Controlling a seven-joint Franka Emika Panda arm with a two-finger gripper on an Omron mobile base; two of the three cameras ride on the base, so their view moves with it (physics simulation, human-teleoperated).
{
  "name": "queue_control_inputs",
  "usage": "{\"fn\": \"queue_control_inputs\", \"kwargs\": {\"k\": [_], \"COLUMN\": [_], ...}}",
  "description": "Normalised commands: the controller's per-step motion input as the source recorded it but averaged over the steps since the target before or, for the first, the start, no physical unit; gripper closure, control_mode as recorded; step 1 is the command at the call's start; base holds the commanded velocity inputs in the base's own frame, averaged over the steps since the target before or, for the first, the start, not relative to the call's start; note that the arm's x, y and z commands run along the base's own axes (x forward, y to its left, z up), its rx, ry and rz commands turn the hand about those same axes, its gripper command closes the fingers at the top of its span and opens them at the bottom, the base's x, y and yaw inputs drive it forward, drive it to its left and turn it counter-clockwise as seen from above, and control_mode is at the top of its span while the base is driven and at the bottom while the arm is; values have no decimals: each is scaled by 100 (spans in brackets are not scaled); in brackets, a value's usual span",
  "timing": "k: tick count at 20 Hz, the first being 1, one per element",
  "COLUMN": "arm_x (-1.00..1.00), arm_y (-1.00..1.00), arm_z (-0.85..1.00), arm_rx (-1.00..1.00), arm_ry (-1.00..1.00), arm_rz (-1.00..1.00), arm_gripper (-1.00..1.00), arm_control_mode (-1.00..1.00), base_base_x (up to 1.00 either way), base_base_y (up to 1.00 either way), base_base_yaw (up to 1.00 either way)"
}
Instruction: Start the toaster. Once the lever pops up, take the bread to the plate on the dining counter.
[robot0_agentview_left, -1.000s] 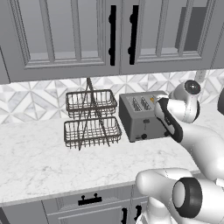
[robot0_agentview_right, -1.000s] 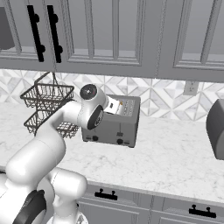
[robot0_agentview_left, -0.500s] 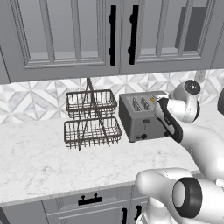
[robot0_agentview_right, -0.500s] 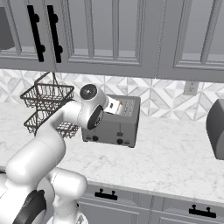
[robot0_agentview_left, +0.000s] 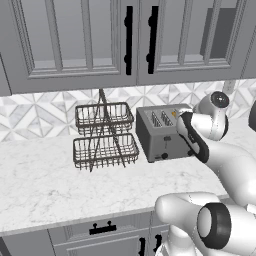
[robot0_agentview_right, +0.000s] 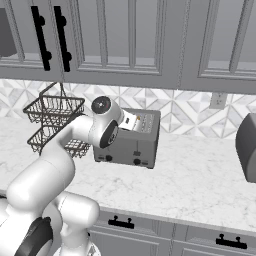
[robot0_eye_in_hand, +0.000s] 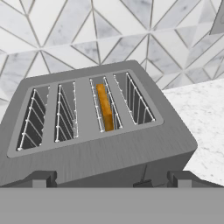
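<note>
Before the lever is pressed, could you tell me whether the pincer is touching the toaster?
Cannot tell: in the hand view the open pincer sits right at the toaster front edge, with no plain gap or contact.

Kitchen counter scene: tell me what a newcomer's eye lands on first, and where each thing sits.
The white arm dominates, curling up from the base so its open gripper hangs just over the grey toaster against the tiled backsplash. In the hand view a browned slice of bread stands in one toaster slot, the one warm colour there. Left of the toaster stands a two-tier wire basket rack on the marble counter.
</note>
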Motion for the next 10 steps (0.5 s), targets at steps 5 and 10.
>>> {"fn": "queue_control_inputs", "kwargs": {"k": [5,10], "arm_x": [0,0], "arm_y": [0,0], "arm_z": [0,0], "arm_rx": [0,0], "arm_ry": [0,0], "arm_rz": [0,0], "arm_gripper": [-100,-100], "arm_control_mode": [-100,-100], "base_base_x": [0,0], "base_base_y": [0,0], "base_base_yaw": [0,0]}}
